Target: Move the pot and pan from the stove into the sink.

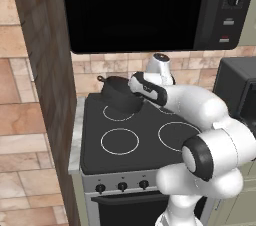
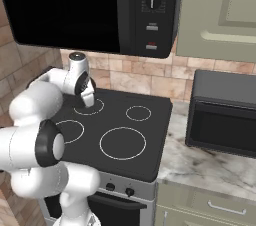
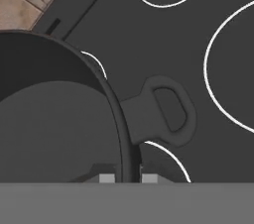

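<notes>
The hand (image 3: 121,177) is clamping shut across the wall of the pot (image 3: 54,119), one fingertip inside and one outside, beside its loop handle at centre frame. The pot is held in the air above the stove's (image 1: 145,145) upper-left burner, directly under the hand.

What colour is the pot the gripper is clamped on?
Dark grey-black all over; the hand view shows the pot best, its wall between the shut gripper.
</notes>
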